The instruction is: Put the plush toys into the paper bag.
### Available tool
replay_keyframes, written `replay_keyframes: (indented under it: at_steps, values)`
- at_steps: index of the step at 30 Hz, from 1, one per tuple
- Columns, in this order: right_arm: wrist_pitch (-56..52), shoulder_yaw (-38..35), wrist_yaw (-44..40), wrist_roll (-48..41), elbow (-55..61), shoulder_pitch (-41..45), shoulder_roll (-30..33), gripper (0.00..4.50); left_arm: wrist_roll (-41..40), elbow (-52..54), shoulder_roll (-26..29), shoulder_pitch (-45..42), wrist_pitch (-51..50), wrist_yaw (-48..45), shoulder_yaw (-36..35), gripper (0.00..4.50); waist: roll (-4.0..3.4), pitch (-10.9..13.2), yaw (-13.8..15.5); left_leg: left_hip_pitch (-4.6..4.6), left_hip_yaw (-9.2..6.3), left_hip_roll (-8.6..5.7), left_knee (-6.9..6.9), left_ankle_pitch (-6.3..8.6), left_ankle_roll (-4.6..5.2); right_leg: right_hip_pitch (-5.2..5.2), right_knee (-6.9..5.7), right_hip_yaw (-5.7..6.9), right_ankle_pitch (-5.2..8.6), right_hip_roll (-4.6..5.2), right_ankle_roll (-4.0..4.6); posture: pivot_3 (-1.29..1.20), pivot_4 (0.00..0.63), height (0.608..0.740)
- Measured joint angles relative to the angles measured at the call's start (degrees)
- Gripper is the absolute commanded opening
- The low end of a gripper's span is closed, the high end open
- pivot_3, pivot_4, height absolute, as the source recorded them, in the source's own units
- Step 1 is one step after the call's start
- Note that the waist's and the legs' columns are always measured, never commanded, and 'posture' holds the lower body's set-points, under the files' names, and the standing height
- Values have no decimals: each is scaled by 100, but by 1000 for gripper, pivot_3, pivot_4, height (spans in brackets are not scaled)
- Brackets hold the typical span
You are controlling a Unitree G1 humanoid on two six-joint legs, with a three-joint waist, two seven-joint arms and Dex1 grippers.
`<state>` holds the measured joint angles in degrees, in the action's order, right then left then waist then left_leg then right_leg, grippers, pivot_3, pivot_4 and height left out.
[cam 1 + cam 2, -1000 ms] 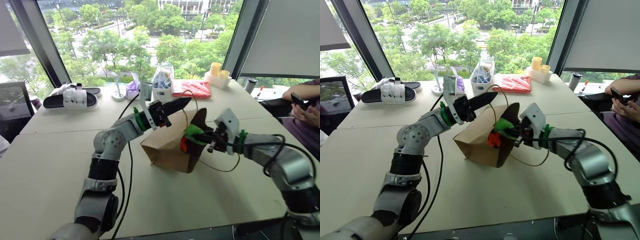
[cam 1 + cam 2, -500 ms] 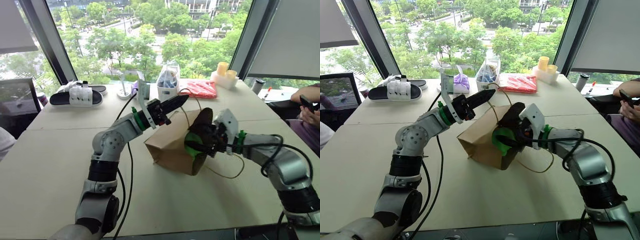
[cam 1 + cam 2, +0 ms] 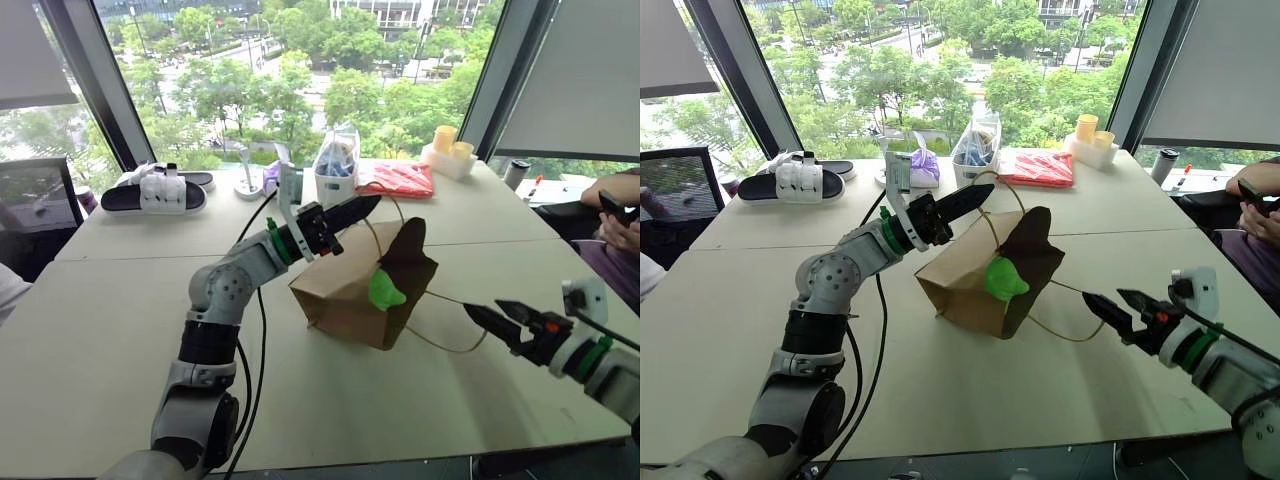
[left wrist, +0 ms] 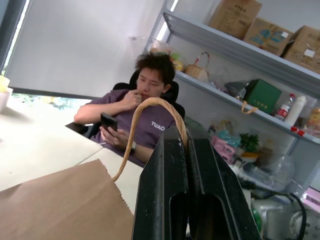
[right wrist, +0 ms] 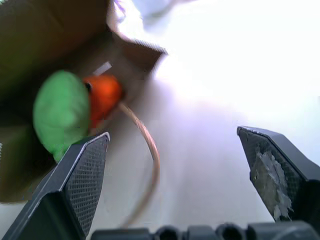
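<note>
The brown paper bag [image 3: 345, 292] lies on its side on the table, its mouth facing right. The green plush toy [image 3: 385, 290] rests in the mouth, partly sticking out. Behind it inside the bag sits the orange plush toy [image 5: 102, 92]. My left gripper [image 3: 360, 208] hovers above the bag, shut on the upper twine handle [image 4: 150, 107], which holds the mouth up. The lower handle [image 3: 445, 345] trails loose on the table. My right gripper [image 3: 483, 306] is open and empty, well to the right of the bag and pointing at its mouth.
Along the far edge stand black-and-white slippers [image 3: 150, 190], a purple bundle [image 3: 265, 178], a clear plastic bag with blue contents [image 3: 335, 160], a red packet [image 3: 395, 178] and yellow cups [image 3: 445, 140]. A seated person [image 3: 615, 215] holds a phone at the right.
My right gripper opened, let go of the green plush toy at the bag's mouth and drew back to the right and down. The left gripper kept still on the handle.
</note>
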<state>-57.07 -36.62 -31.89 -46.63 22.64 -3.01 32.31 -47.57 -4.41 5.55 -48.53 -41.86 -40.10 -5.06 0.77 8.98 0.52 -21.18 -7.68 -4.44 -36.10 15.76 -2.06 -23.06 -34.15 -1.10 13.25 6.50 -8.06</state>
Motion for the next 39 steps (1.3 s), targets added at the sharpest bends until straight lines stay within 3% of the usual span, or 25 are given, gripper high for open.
replay_keyframes:
  at_steps: [4,6,9,14,21,25,31,39]
  values:
    - [2,-65,166,-462,16,-213,-425,4442,7,1,-4,1,0,-11,3,0,-1,0,7,4,0,4,-3,0,0,5,0,-1,0,-4,0,0,150,740]
    - [9,-36,245,-617,17,-305,-531,3930,10,2,-3,9,0,-11,2,0,-1,-1,14,6,0,3,-5,0,0,9,1,-2,0,-5,0,0,150,740]
    - [71,-30,382,-840,17,-324,-659,2694,12,5,-8,61,0,-4,3,0,-2,-1,16,8,0,3,-5,0,0,13,2,-2,0,-5,0,0,150,740]
    - [145,-28,521,-1180,17,-327,-658,60,35,5,-9,64,0,17,2,0,-1,-1,16,10,-2,3,-4,0,0,14,2,-1,0,-5,0,0,150,740]
    - [177,157,705,-1659,304,-202,-501,60,429,-10,410,51,188,-416,297,0,-3,-1,-15,15,1,4,-1,0,0,14,1,-2,0,-6,1,0,150,740]
    - [231,184,1093,-2620,610,556,-131,60,581,-365,576,-152,290,-849,406,0,0,1,2,17,-4,6,-3,0,1,22,3,2,0,-6,1,0,150,740]
    - [679,188,1917,-4194,764,1339,314,60,320,-990,655,-842,258,-914,-168,0,4,3,20,9,-16,4,-3,5,10,22,8,11,1,-4,-1,0,150,740]
    - [1126,622,2239,-4565,743,1508,466,60,606,-1948,419,-875,569,-757,-262,0,5,3,17,8,-13,3,-6,6,12,20,5,11,1,-4,-1,0,150,740]
